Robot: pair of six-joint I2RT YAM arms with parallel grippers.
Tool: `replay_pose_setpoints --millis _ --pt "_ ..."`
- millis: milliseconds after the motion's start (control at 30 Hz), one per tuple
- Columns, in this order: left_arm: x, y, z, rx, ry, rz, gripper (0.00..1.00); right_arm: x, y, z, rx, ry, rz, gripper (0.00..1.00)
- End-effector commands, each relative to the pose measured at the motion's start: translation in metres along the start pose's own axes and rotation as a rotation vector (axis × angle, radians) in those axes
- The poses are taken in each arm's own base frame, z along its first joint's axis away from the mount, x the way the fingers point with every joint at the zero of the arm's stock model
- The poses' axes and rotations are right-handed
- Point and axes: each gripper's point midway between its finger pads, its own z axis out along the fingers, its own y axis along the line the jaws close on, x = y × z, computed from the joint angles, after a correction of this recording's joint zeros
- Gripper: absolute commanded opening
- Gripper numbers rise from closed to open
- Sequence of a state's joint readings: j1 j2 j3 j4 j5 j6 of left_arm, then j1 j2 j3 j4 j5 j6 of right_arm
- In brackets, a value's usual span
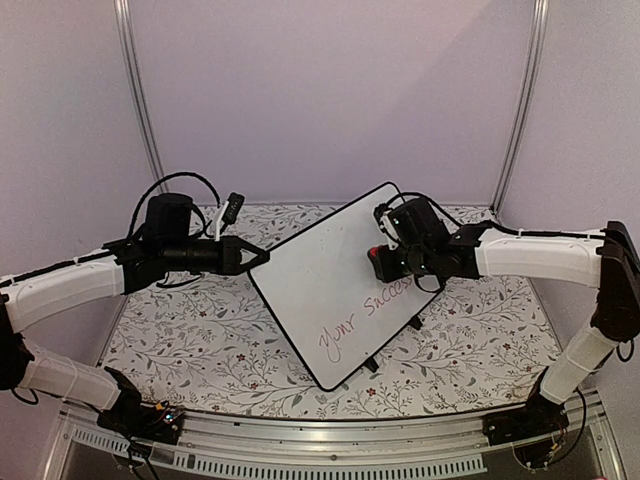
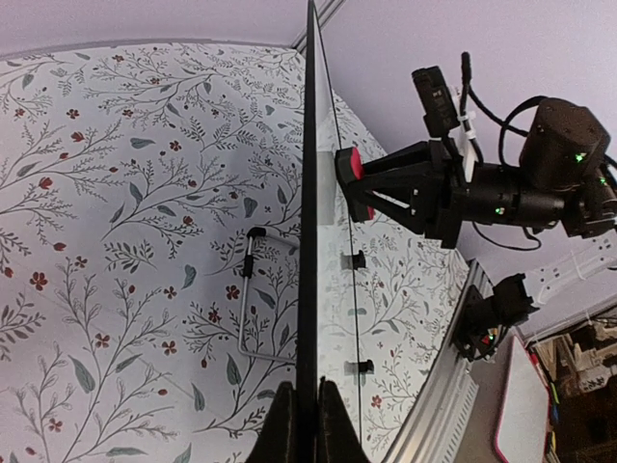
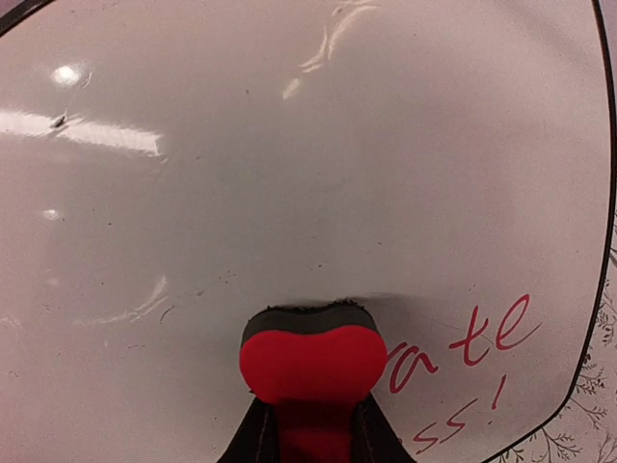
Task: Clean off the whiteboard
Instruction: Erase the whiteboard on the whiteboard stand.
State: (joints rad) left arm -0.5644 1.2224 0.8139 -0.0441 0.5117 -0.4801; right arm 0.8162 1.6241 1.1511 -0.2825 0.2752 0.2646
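Observation:
The whiteboard (image 1: 320, 270) stands tilted on the middle of the table, resting on two small black feet. Red handwriting (image 1: 365, 318) runs along its lower right part. My left gripper (image 1: 260, 258) is shut on the board's left edge; in the left wrist view the board (image 2: 308, 193) is seen edge-on between that gripper's (image 2: 310, 424) fingers. My right gripper (image 1: 388, 264) is shut on a red eraser (image 1: 377, 258) whose dark felt presses against the board face. In the right wrist view the eraser (image 3: 310, 362) sits just left of the red handwriting (image 3: 482, 342), on the whiteboard (image 3: 289, 174).
A floral cloth (image 1: 190, 330) covers the table. A wire stand (image 2: 253, 289) props the board from behind. An aluminium rail (image 1: 330, 440) runs along the near edge. Metal frame posts (image 1: 138, 90) rise at the back corners, with pale walls all round.

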Motion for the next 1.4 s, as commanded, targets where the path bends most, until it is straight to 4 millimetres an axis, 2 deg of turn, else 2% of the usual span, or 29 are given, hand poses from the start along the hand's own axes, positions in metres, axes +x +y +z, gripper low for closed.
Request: replay_pose_setpoints --millis 0,200,767,900,1133,1367 --pt "0.013 -0.009 0.005 0.051 0.042 0.087 0.0 0.016 0.0 0.001 -0.045 0.023 0.006 0.21" --pt "0.013 -0.009 0.005 0.051 0.043 0.087 0.0 0.045 -0.012 0.001 -0.044 0.071 0.02 0.21" --pt "0.015 -0.007 0.008 0.048 0.052 0.079 0.0 0.07 -0.026 -0.012 -0.051 0.093 0.04 0.21" --pt "0.015 -0.006 0.008 0.048 0.054 0.078 0.0 0.062 -0.028 -0.013 -0.057 0.077 0.052 0.21" --pt "0.016 -0.006 0.009 0.047 0.057 0.078 0.0 0.036 -0.034 -0.013 -0.065 0.034 0.075 0.21" --pt "0.016 -0.006 0.008 0.048 0.056 0.079 0.0 0.015 -0.029 -0.01 -0.081 0.005 0.071 0.21"
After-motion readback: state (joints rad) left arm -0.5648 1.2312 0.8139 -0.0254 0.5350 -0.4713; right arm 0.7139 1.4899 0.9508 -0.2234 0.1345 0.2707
